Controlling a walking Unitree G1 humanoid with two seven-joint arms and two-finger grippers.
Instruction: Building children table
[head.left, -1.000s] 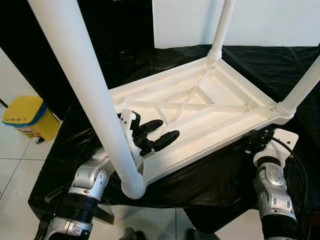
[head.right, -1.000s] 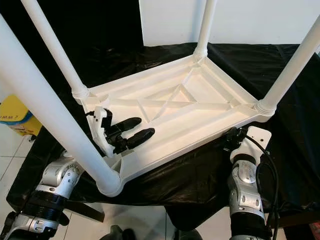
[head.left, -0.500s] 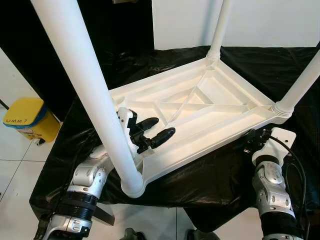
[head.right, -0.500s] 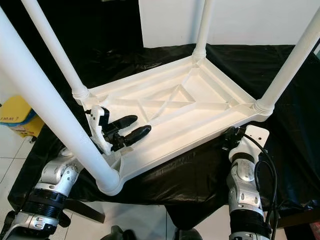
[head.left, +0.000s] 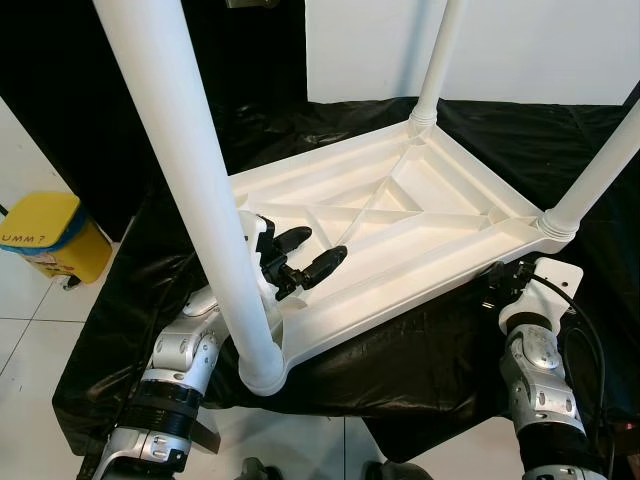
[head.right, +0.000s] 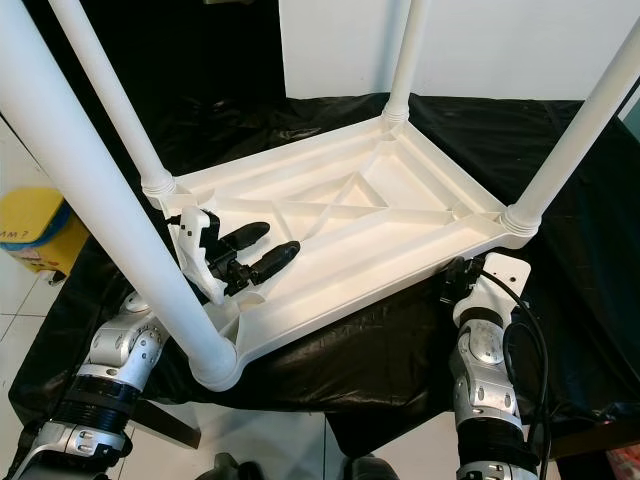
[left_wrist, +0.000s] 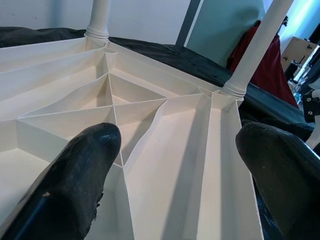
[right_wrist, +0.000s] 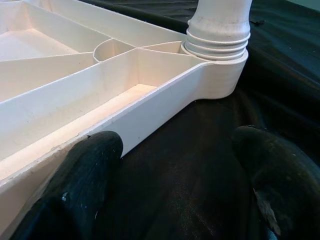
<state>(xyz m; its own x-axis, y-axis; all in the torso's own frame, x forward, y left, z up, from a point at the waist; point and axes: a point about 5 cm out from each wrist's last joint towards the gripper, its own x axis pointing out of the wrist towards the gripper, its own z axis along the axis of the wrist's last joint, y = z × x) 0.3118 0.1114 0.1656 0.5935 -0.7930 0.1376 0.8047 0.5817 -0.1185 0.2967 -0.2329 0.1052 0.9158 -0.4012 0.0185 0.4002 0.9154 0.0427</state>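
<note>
A white plastic children's table (head.left: 400, 300) lies upside down on a black-covered surface, its ribbed underside facing up. Its legs stand upward: the near-left leg (head.left: 200, 200), the near-right leg (head.left: 600, 170), a far leg (head.left: 437, 60) and the far-left leg (head.right: 110, 100). My left gripper (head.left: 322, 243) hovers open over the ribbed underside just inside the near-left corner, holding nothing. The left wrist view looks between its fingers (left_wrist: 80, 170) at the ribs. My right gripper (right_wrist: 175, 165) is open low beside the near-right corner, one finger (right_wrist: 85, 165) close to the rim, over black cloth.
A yellow bin (head.left: 45, 235) stands on the white tiled floor (head.left: 30, 330) at the left. Black cloth (head.left: 420, 350) covers the surface and drapes over its front edge. A white wall (head.left: 540, 45) rises behind. The near-left leg crosses in front of my left arm.
My left gripper has edged a little farther in over the underside, still open. The view has shifted slightly. The right gripper stays by the near-right corner.
</note>
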